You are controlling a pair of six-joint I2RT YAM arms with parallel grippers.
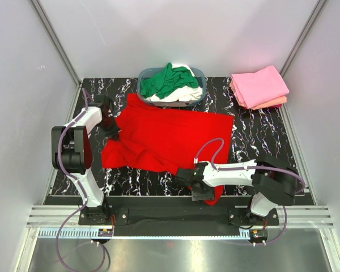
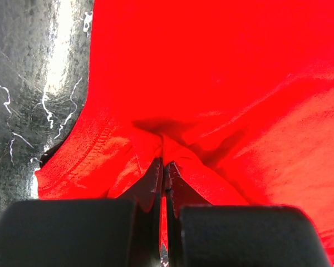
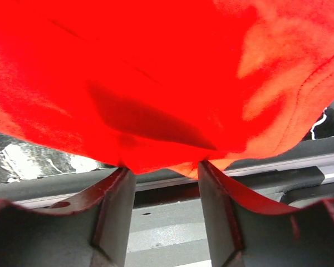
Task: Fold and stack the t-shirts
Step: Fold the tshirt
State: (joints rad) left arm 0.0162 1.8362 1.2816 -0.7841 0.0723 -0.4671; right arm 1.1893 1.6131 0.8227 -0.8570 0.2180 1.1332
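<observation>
A bright red t-shirt (image 1: 170,136) lies spread over the middle of the black marble table, one corner hanging over the near edge. My left gripper (image 1: 113,132) is at its left edge, shut on a pinch of the red fabric (image 2: 162,146). My right gripper (image 1: 187,176) is at the shirt's near edge, jaws apart, with the red hem (image 3: 172,150) draped across the fingertips (image 3: 121,177). A green t-shirt (image 1: 165,79) and a white one (image 1: 181,94) are heaped in the basket. Folded pink (image 1: 260,85) and salmon (image 1: 272,103) t-shirts are stacked at the far right.
The blue-grey plastic basket (image 1: 199,73) stands at the far middle, touching the red shirt's far edge. Bare marble table (image 1: 255,136) shows right of the red shirt. Metal rails (image 1: 175,216) run along the near edge below the arm bases.
</observation>
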